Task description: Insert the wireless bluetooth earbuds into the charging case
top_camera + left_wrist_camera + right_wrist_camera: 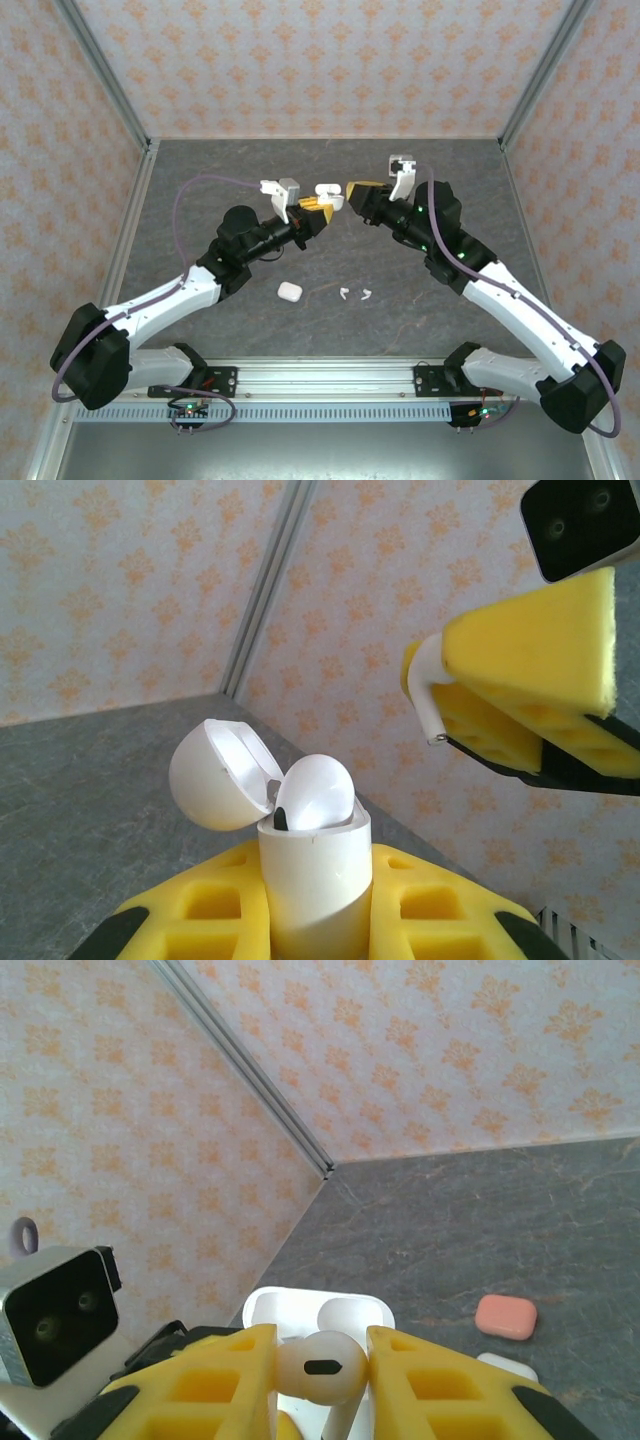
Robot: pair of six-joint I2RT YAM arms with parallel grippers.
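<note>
You're mid-insertion, with one bud in and one on its way. Your left hand (318, 205) is clamping the case (315, 875) upright between its yellow pads (430, 915). It is holding it in the air over the middle of the bench (200, 190), a little toward the far edge. The lid (215, 775) is hanging open to the back, and a seated earbud (322, 780) is already filling one socket.

Your right hand (352, 188) is pinching the second earbud (320, 1365) by its head, fingers closed tight on it, with the stem (428, 705) pointing down. From the left wrist it's sitting off to the side and above the case, clearly apart from it. From the right wrist it's hovering just over the open mouth.

I'd say the next move is all about alignment. You're going to need that stem square over the free socket beside the seated earbud, which I can't see clearly from here. Then you're coming straight down, with the left hand holding dead steady. Watch for the stem catching the rim or nudging the seated earbud. I wouldn't be letting go until the head is sitting flush.

More work is waiting. Two loose earbuds (345, 293) and a spare case (289, 291) are lying by the middle of the near edge.
</note>
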